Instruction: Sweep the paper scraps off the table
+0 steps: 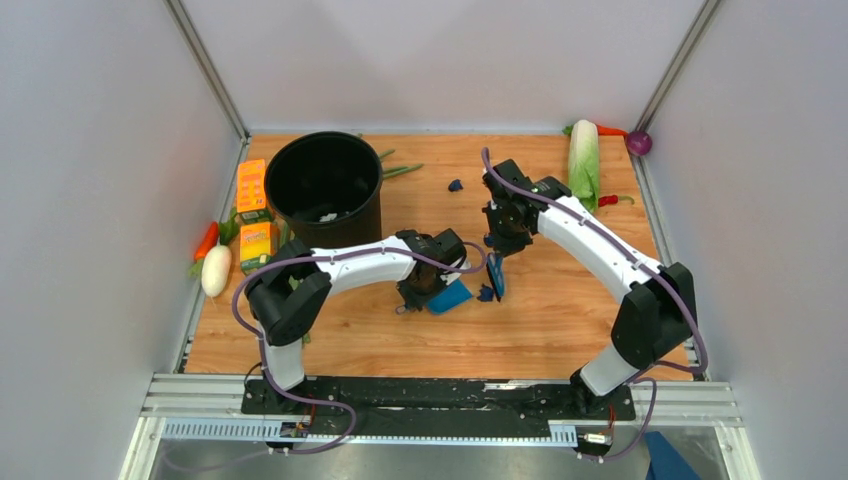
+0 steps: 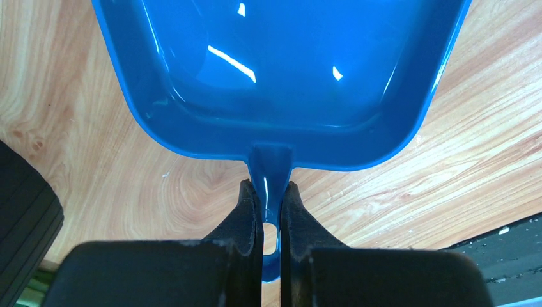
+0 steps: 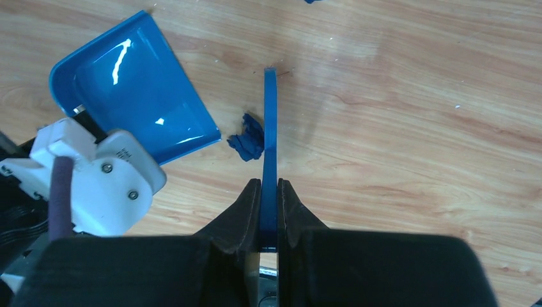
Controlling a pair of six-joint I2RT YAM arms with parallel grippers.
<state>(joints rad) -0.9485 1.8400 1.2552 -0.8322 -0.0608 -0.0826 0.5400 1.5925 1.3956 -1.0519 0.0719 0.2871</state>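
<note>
My left gripper (image 2: 271,187) is shut on the handle of the light blue dustpan (image 2: 281,70), which rests on the table (image 1: 540,330) near the middle (image 1: 450,297). My right gripper (image 3: 269,184) is shut on the blue hand brush (image 3: 270,134), seen edge-on, its head (image 1: 496,275) just right of the pan. A dark navy paper scrap (image 3: 248,137) lies against the brush's left side, between brush and dustpan mouth (image 3: 137,89); it shows in the top view (image 1: 485,293) too. Another scrap (image 1: 455,185) lies further back on the table. The pan's inside looks empty.
A black bin (image 1: 325,185) stands at the back left. Orange cartons (image 1: 252,190), a carrot (image 1: 206,240) and a white radish (image 1: 216,270) lie along the left wall. A cabbage (image 1: 584,160) and a purple onion (image 1: 640,142) sit at the back right.
</note>
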